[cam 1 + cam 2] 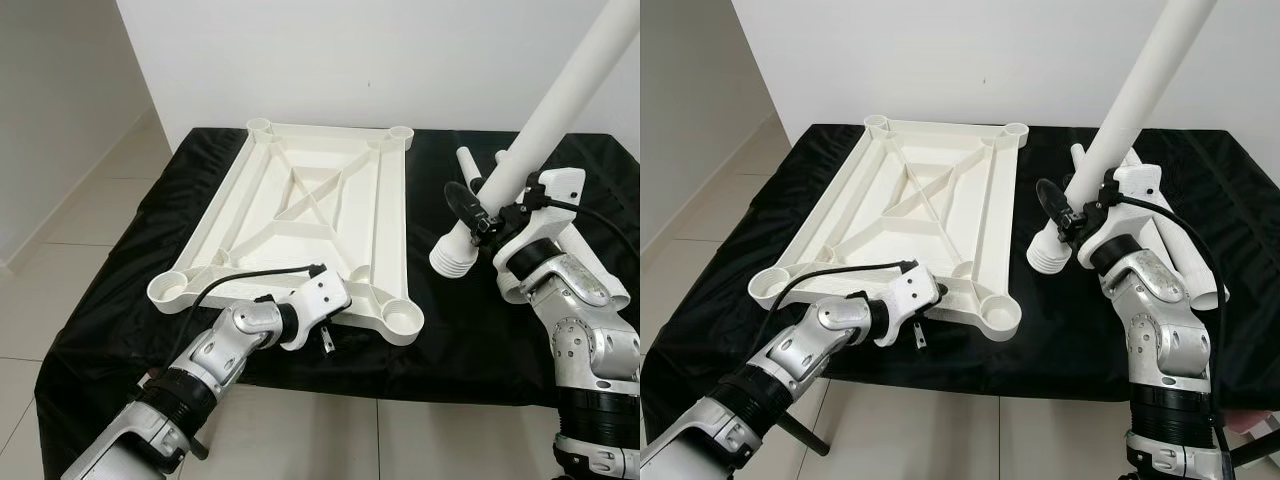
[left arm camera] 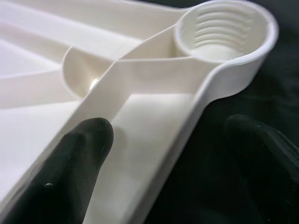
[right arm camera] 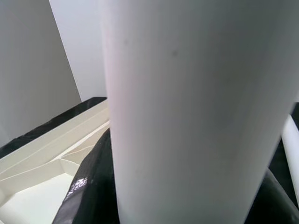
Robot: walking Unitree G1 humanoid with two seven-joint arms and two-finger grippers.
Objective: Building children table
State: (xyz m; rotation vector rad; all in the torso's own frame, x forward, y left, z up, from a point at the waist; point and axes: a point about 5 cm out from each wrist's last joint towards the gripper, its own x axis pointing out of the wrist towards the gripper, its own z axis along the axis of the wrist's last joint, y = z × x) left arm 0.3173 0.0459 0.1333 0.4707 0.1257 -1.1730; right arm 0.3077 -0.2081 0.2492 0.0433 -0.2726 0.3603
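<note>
The white tabletop panel (image 1: 300, 215) is lying upside down on the black-draped table (image 1: 130, 300), its ribbed underside facing up and a round threaded socket sitting at each corner. All positions below are being given relative to this panel.

The left claw (image 1: 335, 322) is moving at the panel's near edge, beside the near-right corner socket (image 1: 402, 317). In the left wrist view its fingers (image 2: 70, 163) are standing spread, one lying on the panel's inner surface by a rib and the other outside the rim over the black cloth; the threaded socket (image 2: 224, 30) is showing just beyond them.

The right claw (image 1: 1080, 215) is working to the right of the panel, clear of its rim. It is pinching a long white leg tube (image 1: 545, 120) that is tilting upward and away from the panel, with its ribbed threaded end (image 1: 455, 255) hanging low over the cloth near the panel's right edge. More white tubes (image 1: 1185, 255) are lying on the cloth farther right, behind that arm.
</note>
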